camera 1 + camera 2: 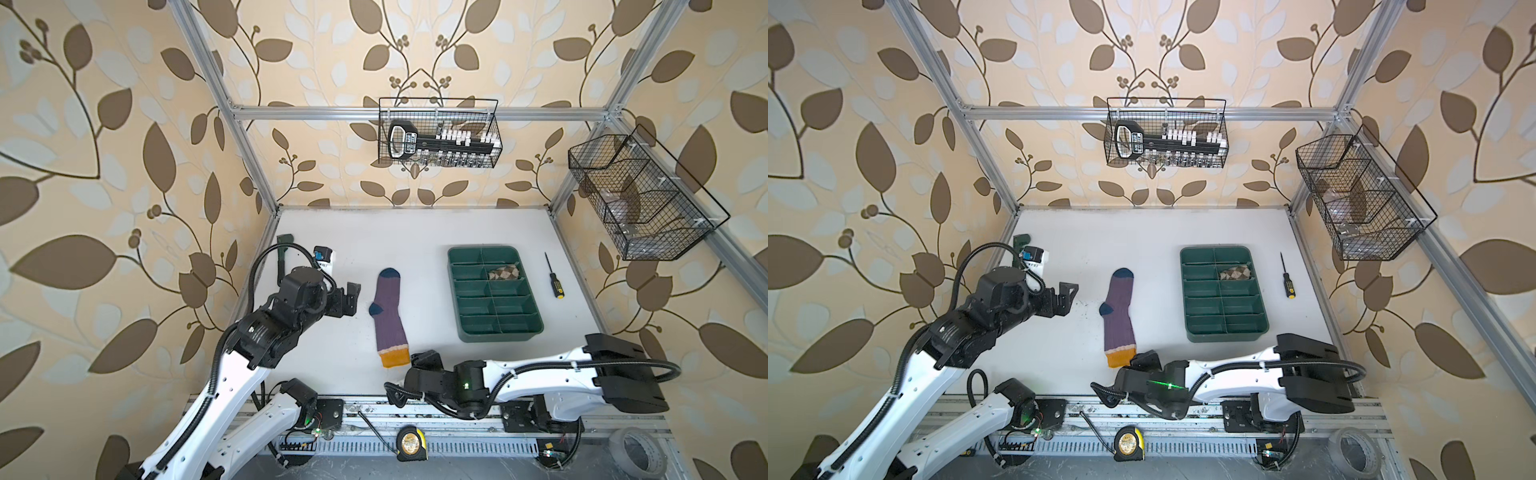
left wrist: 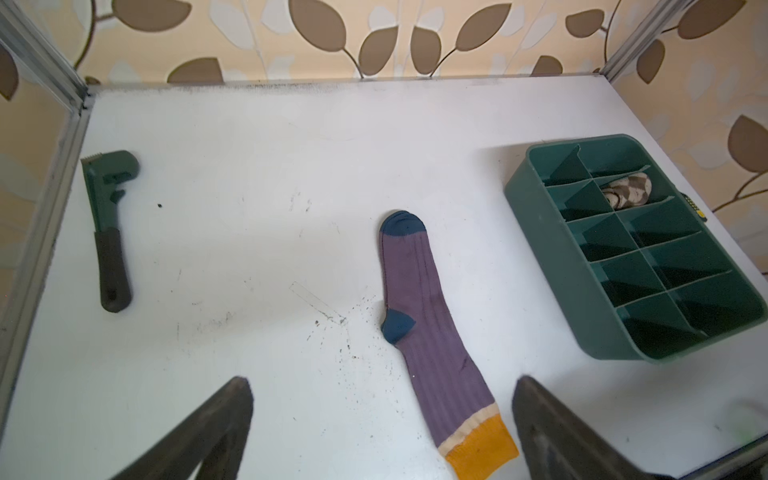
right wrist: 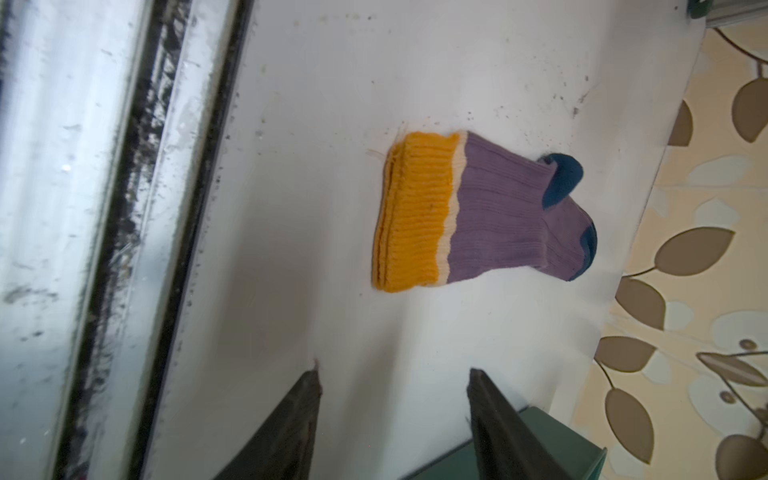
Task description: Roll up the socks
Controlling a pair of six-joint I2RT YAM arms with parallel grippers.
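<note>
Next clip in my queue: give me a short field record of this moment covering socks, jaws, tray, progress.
purple sock: flat, unrolled on the table, yellow cuff toward the robot
argyle sock: bundled, inside one compartment of the green divided tray
left gripper: jaws open, empty, left of the purple sock
right gripper: jaws open, empty, just short of the cuff
other items: screwdriver right of the tray; pipe wrench at far left
progress: one sock stowed, one not yet rolled
</note>
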